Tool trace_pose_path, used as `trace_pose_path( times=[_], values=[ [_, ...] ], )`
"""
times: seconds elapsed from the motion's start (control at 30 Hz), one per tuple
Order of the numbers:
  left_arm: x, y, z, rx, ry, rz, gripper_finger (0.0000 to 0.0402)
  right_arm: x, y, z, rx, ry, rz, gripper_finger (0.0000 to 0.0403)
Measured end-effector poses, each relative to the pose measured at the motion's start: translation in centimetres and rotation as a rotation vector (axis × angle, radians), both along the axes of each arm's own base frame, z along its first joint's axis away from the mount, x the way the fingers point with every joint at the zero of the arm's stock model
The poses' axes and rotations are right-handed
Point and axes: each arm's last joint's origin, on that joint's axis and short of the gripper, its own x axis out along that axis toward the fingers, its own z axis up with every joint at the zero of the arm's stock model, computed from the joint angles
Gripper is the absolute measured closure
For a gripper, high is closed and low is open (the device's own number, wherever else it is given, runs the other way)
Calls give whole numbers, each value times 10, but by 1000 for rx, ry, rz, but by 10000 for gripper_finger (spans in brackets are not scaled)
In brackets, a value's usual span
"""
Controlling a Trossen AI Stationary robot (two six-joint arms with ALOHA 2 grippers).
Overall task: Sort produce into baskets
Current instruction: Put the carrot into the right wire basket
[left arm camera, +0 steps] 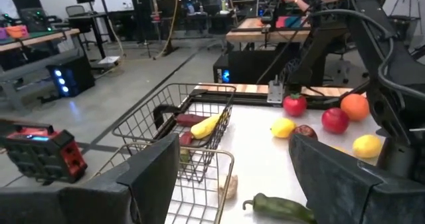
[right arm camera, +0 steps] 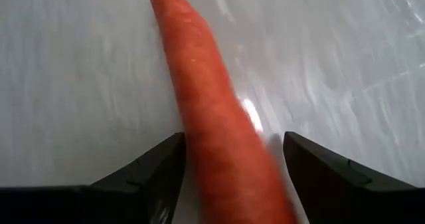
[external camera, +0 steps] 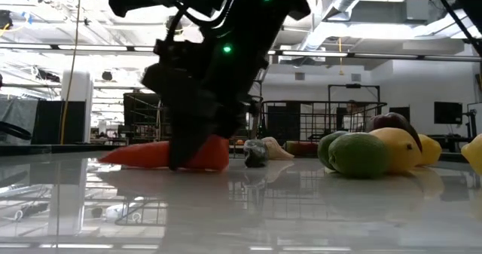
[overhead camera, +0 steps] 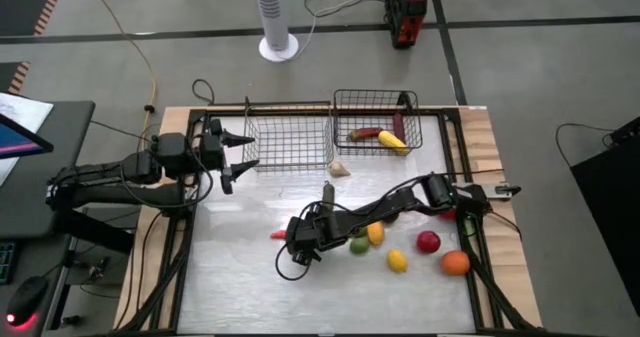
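Straddled by the right gripper's (right arm camera: 229,164) spread fingers, the carrot (right arm camera: 212,111) lies ungrasped mid-table. Several pieces sit in the darker basket (overhead camera: 376,107); the lighter basket (overhead camera: 288,137) looks empty. Left gripper (overhead camera: 232,154) waits, fingers spread.

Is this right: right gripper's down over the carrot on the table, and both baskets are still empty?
Not quite. The right gripper is open astride the carrot, but only the lighter basket is empty. In the high view, the darker basket already holds a yellow piece and a dark red one.
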Motion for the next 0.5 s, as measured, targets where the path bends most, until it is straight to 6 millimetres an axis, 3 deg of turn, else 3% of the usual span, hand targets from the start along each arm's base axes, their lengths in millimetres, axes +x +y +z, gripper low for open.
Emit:
trace_pose_path(
  times=[0.17, 0.37, 0.5],
  values=[
    [0, 0, 0, 0, 0, 0, 129, -3, -2, 2, -37, 42, 49, 153],
    [0, 0, 0, -1, 3, 0, 129, -7, -3, 1, -54, 99, 112, 246],
    [0, 0, -2, -5, 17, 0, 129, -15, -6, 8, -79, 167, 138, 252]
  ],
)
